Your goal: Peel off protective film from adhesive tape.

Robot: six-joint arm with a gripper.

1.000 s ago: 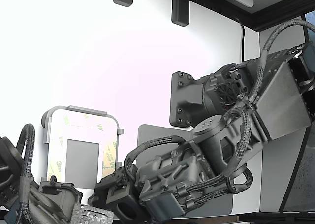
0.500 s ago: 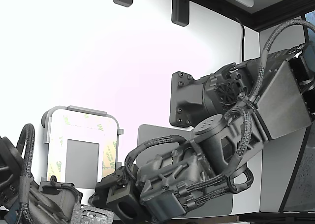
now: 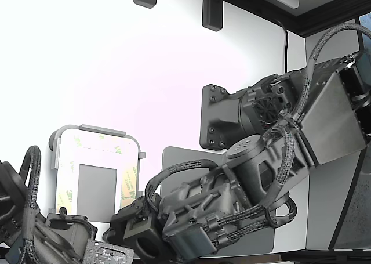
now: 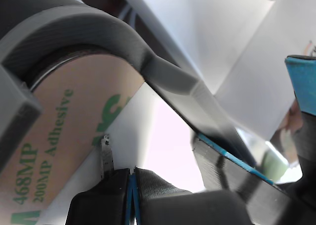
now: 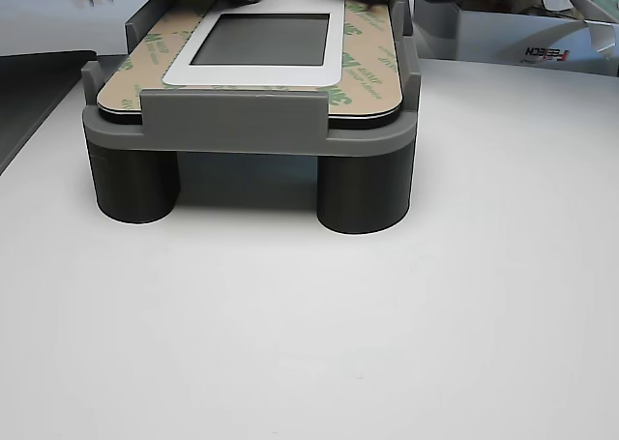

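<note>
Film (image 4: 59, 151) tan with green print, lying flat in grey holder (image 4: 98, 34), just beside gripper (image 4: 132, 185), jaws closed tip to tip, nothing visibly pinched

1. The arm (image 3: 278, 148) is built of dark grey, matte housings with rounded joint casings.
2. Black braided cables (image 3: 174, 174) loop along its links, held by clips.
3. A flat mounting plate (image 3: 220, 116) carries small round screws at its corners.
4. A vented round cover (image 3: 268, 107) sits beside a plain grey angled panel (image 3: 336, 122).
5. The gripper (image 4: 132, 185) has black ribbed fingers faced with thin blue pads (image 4: 301, 81).
</note>
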